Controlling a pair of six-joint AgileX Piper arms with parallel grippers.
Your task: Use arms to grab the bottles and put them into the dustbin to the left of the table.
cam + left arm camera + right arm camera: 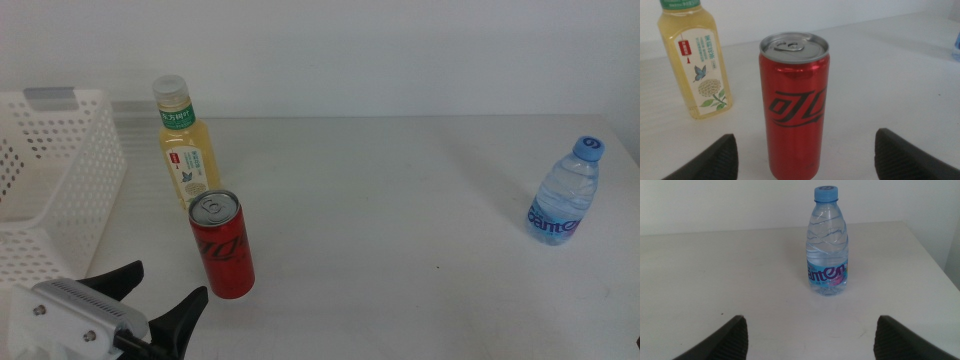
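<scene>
Left gripper (165,282), jaws spread and empty, faces the red can (222,246) for grasping; right gripper (810,335) likewise faces the water bottle (827,242)

The soda can (222,246) is glossy red with black lettering and a silver top; the tea bottle (186,145) is pale yellow, its label white and green with a blue butterfly, a small red tag and a green-banded whitish cap. The water bottle (565,194) is clear with a blue cap and blue-and-pink label. The dustbin (55,180) is white with a perforated grid and grey tab, the tabletop (400,210) plain matte white.
</scene>
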